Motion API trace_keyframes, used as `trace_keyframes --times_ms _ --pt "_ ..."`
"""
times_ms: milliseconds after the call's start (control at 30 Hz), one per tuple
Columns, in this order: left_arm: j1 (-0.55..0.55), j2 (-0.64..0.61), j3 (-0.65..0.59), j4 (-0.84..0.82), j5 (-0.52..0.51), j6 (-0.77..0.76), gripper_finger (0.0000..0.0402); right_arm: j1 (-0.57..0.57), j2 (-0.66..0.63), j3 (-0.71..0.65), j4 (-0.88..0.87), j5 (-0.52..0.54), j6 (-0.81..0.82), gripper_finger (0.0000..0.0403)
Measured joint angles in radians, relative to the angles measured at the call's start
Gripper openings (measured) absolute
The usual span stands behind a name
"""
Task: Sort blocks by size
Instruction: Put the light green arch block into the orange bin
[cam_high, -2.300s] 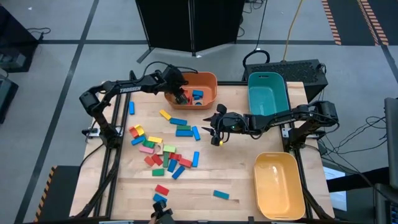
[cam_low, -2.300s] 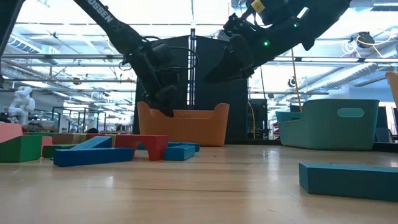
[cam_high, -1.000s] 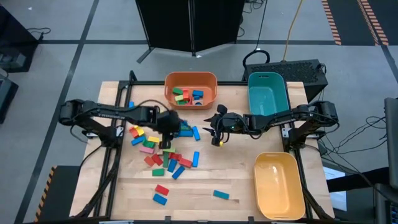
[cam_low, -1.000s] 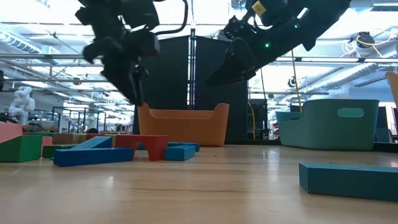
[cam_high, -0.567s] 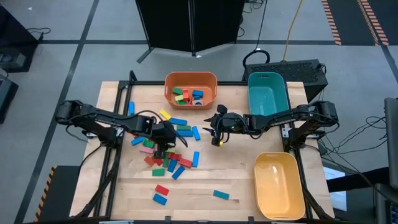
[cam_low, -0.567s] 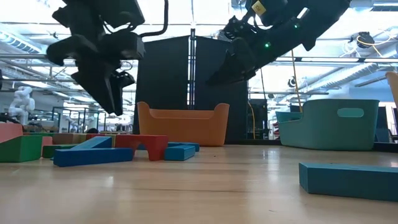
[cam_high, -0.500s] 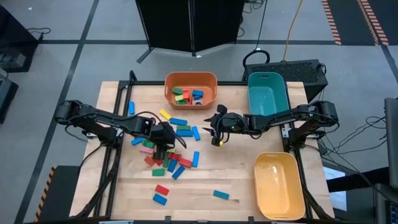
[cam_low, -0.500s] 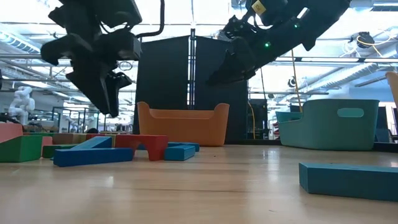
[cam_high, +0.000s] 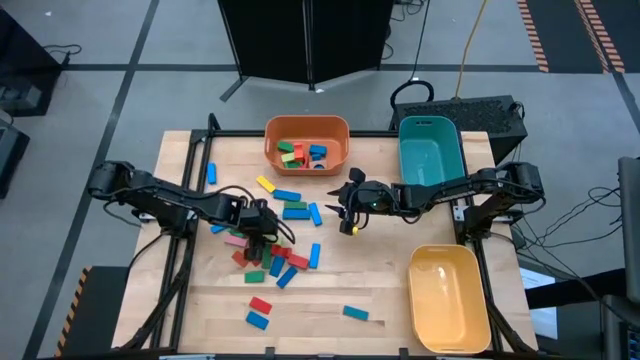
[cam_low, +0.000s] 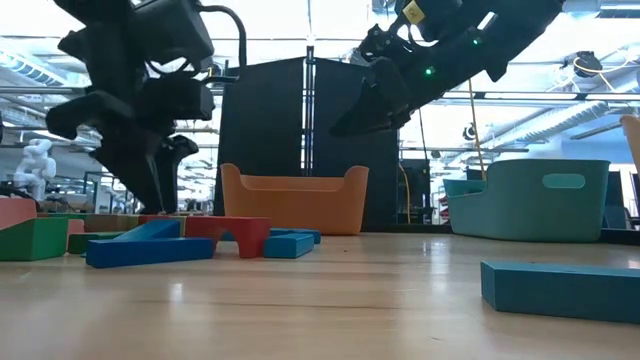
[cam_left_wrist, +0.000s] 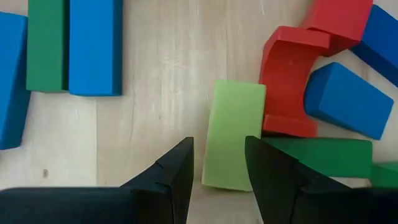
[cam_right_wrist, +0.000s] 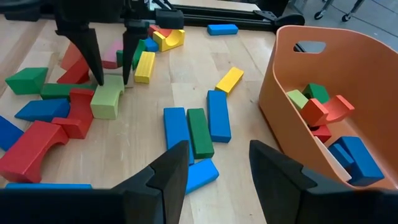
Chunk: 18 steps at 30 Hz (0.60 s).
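The left tool is low over the heap of blocks on the left half of the surface. Its two fingers are spread a little, with an empty gap between them, and they hold nothing. In the left wrist view the end of a light green block lies just in front of the gap, partly behind one finger. In the right wrist view the same tool's tips come down at the edge of that light green block, but it is hard to tell if they touch it.

The right tool hangs above the middle of the surface, well apart from the heap. Its fingers are apart and nothing is between them.

In the high view the left tool covers part of the heap, so the blocks under it cannot be made out. In the low view only the near blocks are clear, and a blue block is cut off at the picture's edge.

The blocks are small and flat, in red, blue, green, yellow and pink, and of different lengths. A red arch-shaped block touches the light green one. Most lie loose on the left half of the surface, and three lie alone near the front edge. Some already lie in the orange bin at the back. The teal bin and the yellow bin stand on the right side.
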Motion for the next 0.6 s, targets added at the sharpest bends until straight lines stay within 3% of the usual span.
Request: trace_keyframes --times_ms 167,467,600 --pt "-0.001 -0.002 -0.026 0.038 0.008 -0.001 0.0165 0.000 0.000 0.000 0.000 0.000 0.000 0.0157" --pt "-0.025 0.001 -0.029 0.049 -0.015 -0.024 0.0309 0.000 0.000 0.000 -0.001 0.000 0.000 0.0157" --pt "-0.025 0.001 -0.029 0.041 -0.023 -0.024 0.0334 0.000 0.000 0.000 -0.001 0.000 0.000 0.0157"
